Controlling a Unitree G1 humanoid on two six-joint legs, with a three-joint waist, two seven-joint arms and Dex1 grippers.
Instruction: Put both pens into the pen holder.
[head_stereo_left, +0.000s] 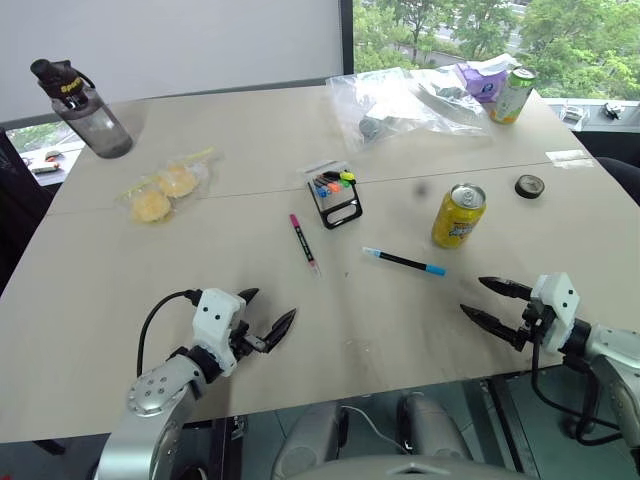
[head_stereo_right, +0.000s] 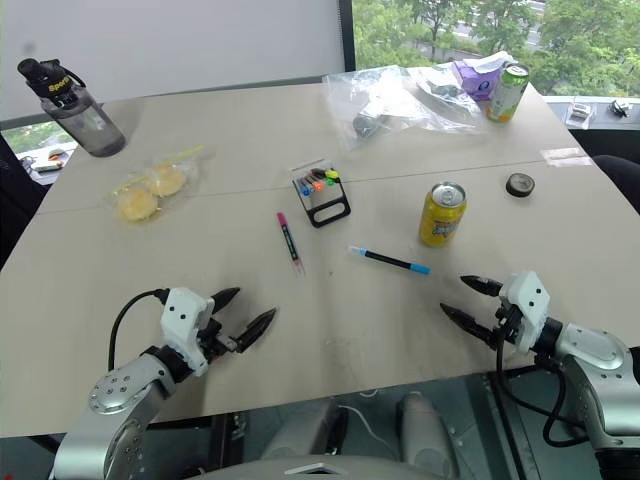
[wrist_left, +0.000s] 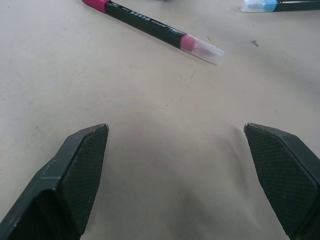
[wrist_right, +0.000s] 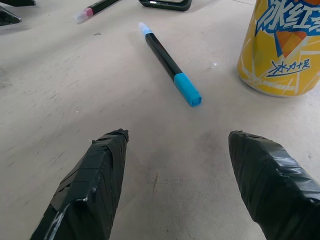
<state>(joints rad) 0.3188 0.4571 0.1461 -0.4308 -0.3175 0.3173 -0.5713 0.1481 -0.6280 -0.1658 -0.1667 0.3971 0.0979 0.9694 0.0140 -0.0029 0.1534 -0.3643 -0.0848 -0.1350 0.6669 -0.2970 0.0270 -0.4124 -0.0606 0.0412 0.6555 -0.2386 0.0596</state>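
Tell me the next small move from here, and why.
Probably ease the right gripper forward toward the blue-ended pen. Both pens lie flat on the table, outside the pen holder; both grippers are open and empty. The left gripper could go for the magenta pen instead.

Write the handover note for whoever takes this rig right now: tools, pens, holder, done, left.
Left tool: open, holding nothing, low over the table's near edge.
Right tool: open, holding nothing, near the table's right front.
Magenta-capped pen: flat on the table, ahead of the left tool.
Blue-ended pen: flat on the table, left of the yellow can, ahead of the right tool.
Pen holder: mid-table beyond both pens, coloured markers in it.
Done: nothing; neither pen is lifted.
Left: grasp each pen and drop it into the holder.
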